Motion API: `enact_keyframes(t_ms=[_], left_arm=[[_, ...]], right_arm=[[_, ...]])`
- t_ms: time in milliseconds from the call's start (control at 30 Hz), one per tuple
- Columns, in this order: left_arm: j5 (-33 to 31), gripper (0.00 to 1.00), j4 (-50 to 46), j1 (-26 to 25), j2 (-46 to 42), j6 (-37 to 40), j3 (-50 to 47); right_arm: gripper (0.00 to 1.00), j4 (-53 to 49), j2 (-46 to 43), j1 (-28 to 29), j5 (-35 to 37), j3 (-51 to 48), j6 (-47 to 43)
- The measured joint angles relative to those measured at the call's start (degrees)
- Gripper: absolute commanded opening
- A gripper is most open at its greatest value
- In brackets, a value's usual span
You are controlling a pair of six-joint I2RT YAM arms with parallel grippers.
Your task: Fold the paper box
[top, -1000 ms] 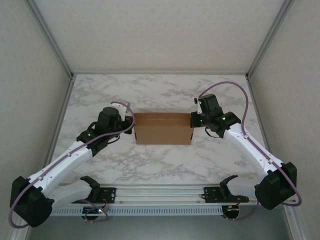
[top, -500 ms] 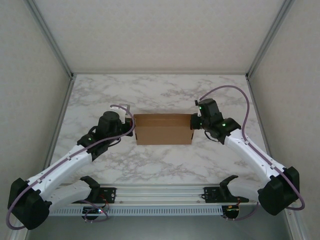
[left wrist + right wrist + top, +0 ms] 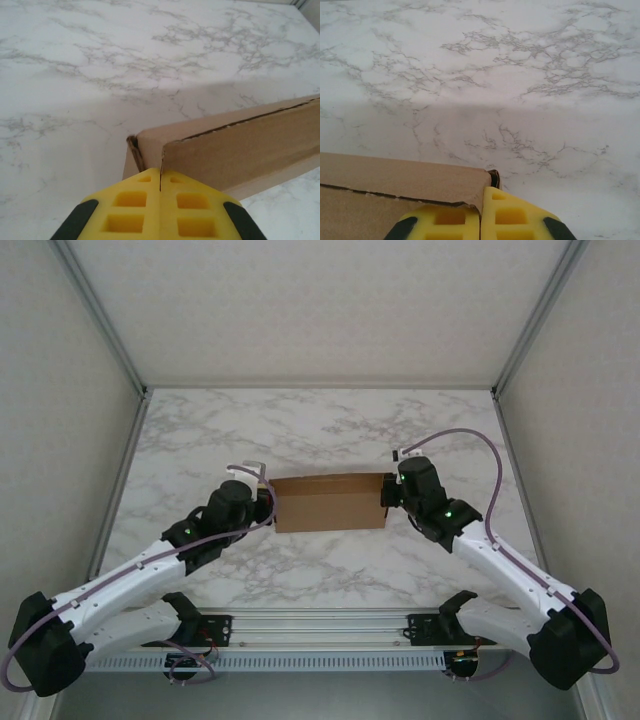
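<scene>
The white marble-patterned table [image 3: 330, 430] carried the plain brown cardboard paper box [image 3: 330, 504] near its middle, folded up into a shallow rectangular shape, its long axis running left to right, roughly parallel to the table's near edge. The left gripper [image 3: 268, 502] met the box's left short end and the right gripper [image 3: 384, 495] its right short end, so the box lay straight between them, neither arm nearer. Both grippers' yellow fingers were pressed together at an end corner; whether either pinched cardboard could not be told.
</scene>
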Motion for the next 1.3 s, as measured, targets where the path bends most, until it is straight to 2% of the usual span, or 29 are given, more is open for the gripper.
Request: enact_keyframes(t_ms=[100, 333, 433, 600, 700, 767, 833, 967, 1000, 1067, 1167, 1300], left_arm=[[-2.51, 0.0, 0.17, -1.79, -0.52, -0.63, -0.9], [-7.21, 0.0, 0.55, -4.28, 0.81, -1.51, -1.4], [-8.57, 0.0, 0.59, -4.68, 1.22, -1.68, -1.22], [-9.79, 0.0, 0.48, -4.94, 1.2, -1.68, -1.22], [-10.01, 0.0, 0.35, -4.94, 1.2, -1.66, -1.22], [-10.03, 0.0, 0.35, -5.07, 1.22, -1.66, -1.2], [-10.08, 0.0, 0.35, -5.33, 1.22, -1.64, -1.22], [-10.45, 0.0, 0.17, -5.84, 1.2, -1.44, -1.22], [-10.49, 0.0, 0.13, -5.88, 1.2, -1.42, -1.22], [-10.84, 0.0, 0.09, -6.1, 1.2, -1.42, -1.22], [-11.13, 0.0, 0.07, -6.32, 1.22, -1.42, -1.22], [-11.52, 0.0, 0.02, -6.54, 1.27, -1.42, -1.22]], right_arm=[[0.09, 3.28, -1.51, 0.59, 1.11, -2.73, -0.22], [0.35, 5.79, -3.39, 0.79, 0.94, -5.79, -2.14], [0.51, 4.66, -5.46, 0.83, -1.53, -5.81, -4.09], [0.66, 3.37, -9.77, 0.83, -6.78, -5.81, -5.51], [0.79, 3.15, -12.52, 0.83, -9.49, -5.81, -5.4], [0.78, 3.15, -14.78, 0.83, -10.47, -5.81, -4.92], [0.72, 3.19, -16.9, 0.81, -11.08, -5.81, -4.68], [0.42, 1.77, -17.57, 0.76, -10.73, -4.42, -3.04], [0.39, 0.72, -16.55, 0.76, -10.12, -3.26, -2.23], [0.35, -2.08, -12.5, 0.74, -8.15, 0.98, -0.81], [0.36, -5.07, -5.75, 0.66, -6.25, 6.78, 0.79], [0.37, -7.17, -1.46, 0.66, -3.91, 8.07, 1.99]])
